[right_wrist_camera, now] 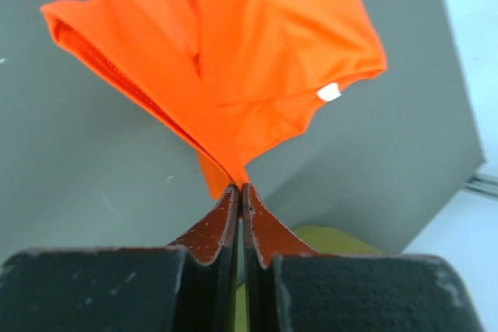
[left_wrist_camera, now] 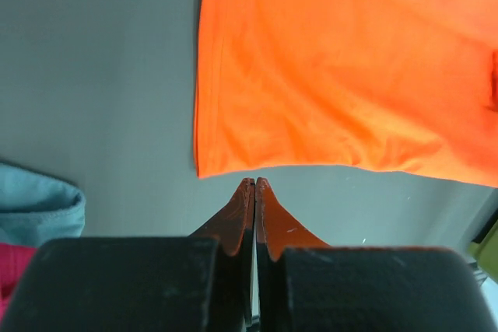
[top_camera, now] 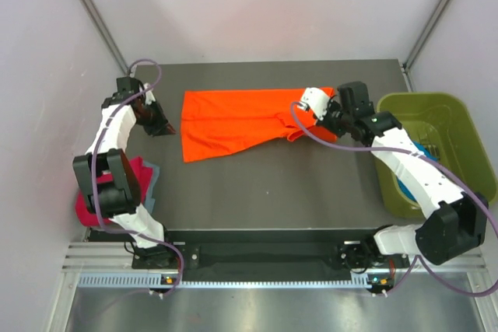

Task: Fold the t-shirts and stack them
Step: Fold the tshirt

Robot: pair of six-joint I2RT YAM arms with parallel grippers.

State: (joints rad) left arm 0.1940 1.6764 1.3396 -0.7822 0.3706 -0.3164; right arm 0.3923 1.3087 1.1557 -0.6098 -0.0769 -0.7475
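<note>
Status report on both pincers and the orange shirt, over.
Left pincer shut, empty, just off the hem. Right pincer shut on orange t-shirt, right end. Nothing in the way.

orange t-shirt (top_camera: 233,118), white tag (right_wrist_camera: 329,92); magenta t-shirt (top_camera: 84,206); grey-blue t-shirt (top_camera: 153,184); olive-green bin (top_camera: 436,103); dark grey table (top_camera: 272,192)

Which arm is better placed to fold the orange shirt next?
Probably the right: the right gripper pinches an edge of the orange t-shirt, while the left gripper is shut empty beside the hem.

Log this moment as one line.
orange t-shirt: on table | left hand: shut, empty, just off its edge | right hand: shut on its end
</note>
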